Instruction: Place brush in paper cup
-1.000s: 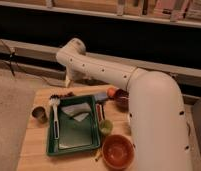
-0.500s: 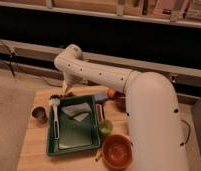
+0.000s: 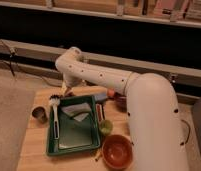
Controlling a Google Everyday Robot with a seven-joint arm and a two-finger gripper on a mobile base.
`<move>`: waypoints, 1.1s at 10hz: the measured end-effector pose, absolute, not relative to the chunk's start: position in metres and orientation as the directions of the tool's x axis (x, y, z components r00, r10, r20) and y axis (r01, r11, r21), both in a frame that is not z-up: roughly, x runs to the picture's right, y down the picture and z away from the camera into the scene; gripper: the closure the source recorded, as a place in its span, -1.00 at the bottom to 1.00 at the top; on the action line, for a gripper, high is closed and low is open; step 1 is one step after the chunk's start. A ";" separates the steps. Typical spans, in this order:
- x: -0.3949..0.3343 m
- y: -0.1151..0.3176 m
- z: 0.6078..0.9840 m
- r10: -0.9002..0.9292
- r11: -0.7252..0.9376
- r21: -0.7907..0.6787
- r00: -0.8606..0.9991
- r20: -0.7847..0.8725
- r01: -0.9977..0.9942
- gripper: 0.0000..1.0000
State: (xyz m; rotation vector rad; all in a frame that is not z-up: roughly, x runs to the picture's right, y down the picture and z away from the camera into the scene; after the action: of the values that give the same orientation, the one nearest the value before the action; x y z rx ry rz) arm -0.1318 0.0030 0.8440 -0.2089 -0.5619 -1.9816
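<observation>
The brush (image 3: 55,116) lies along the left rim of the green tray (image 3: 74,145), with its dark-bristled head at the far end and its pale handle pointing toward me. My gripper (image 3: 67,91) hangs from the bent white arm (image 3: 101,77) over the back left of the table. It is just behind and to the right of the brush head, open and holding nothing. The paper cup is hidden or out of view.
A pale cloth (image 3: 76,110) lies inside the tray. A grey metal cup (image 3: 39,114) stands left of the tray. A small green cup (image 3: 106,127) and an orange-brown bowl (image 3: 116,151) sit to its right. The arm's bulky body covers the table's right side.
The arm's wrist has dropped a little toward the back left of the table. The brush and the tray have not moved.
</observation>
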 end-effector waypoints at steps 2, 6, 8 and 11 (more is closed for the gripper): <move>-0.139 0.018 0.855 -0.797 -0.357 0.317 -0.463 0.388 0.879 -0.60; -0.145 0.030 0.862 -0.801 -0.328 0.332 -0.447 0.398 0.884 -0.60; -0.137 0.038 0.876 -0.805 -0.303 0.331 -0.426 0.413 0.894 -0.60; -0.134 0.038 0.881 -0.807 -0.296 0.333 -0.421 0.415 0.895 -0.60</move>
State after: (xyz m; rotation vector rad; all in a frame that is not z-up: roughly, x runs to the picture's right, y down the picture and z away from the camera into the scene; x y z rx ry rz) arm -0.1343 0.0383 0.8807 -0.2005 -0.6291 -1.9095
